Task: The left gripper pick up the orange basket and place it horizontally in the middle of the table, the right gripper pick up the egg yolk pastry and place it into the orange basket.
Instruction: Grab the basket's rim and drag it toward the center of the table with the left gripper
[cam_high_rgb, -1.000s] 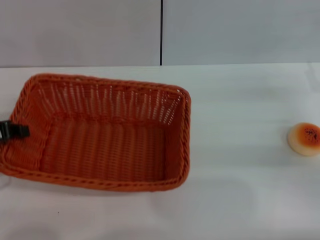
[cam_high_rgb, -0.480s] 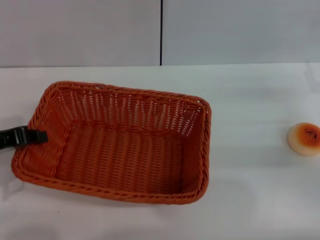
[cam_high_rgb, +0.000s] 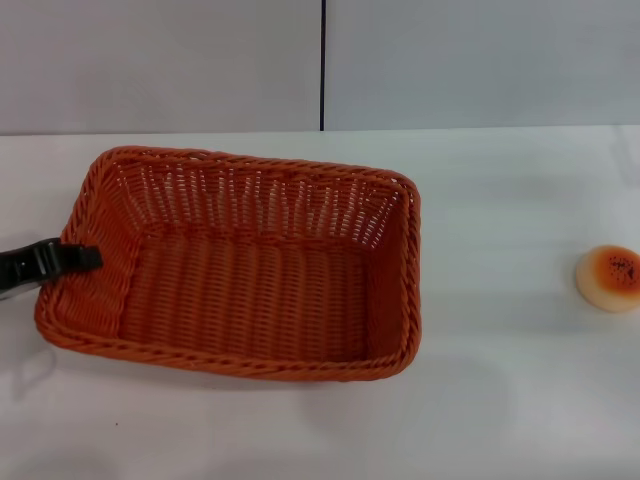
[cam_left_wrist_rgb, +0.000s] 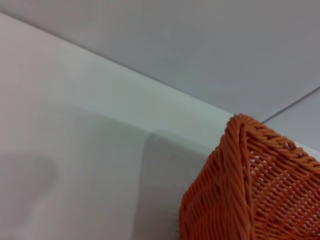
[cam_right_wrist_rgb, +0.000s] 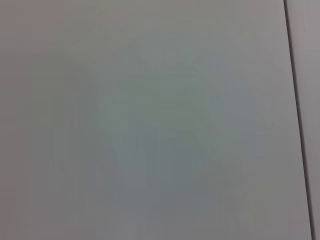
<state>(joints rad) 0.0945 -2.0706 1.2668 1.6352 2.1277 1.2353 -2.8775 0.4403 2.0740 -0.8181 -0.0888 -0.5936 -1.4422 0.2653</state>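
at the far left edge of the head view, the left gripper (cam_high_rgb: 72, 259), a slim black two-finger claw, reaches in level with the table and its tip meets the short left wall of the orange basket (cam_high_rgb: 250, 270). only one dark finger shows against the braided rim there, but the claw is clamped on the wall.

the large rectangular orange woven basket, with a braided rim and sloping open-weave sides, sits left of centre on the wide plain white tabletop (cam_high_rgb: 500, 400). its long sides run roughly across the view, slightly skewed, and its left end appears a little raised over a soft shadow. nothing lies inside it. in the left wrist view one upright corner of the basket (cam_left_wrist_rgb: 240, 185) fills the near side, with bare table (cam_left_wrist_rgb: 75, 150) beyond.

well apart, near the right edge, the egg yolk pastry (cam_high_rgb: 608, 278), a small round cream bun with a glossy orange-brown speckled top, rests on the table.

the right gripper does not show; its wrist view gives only a plain grey surface.
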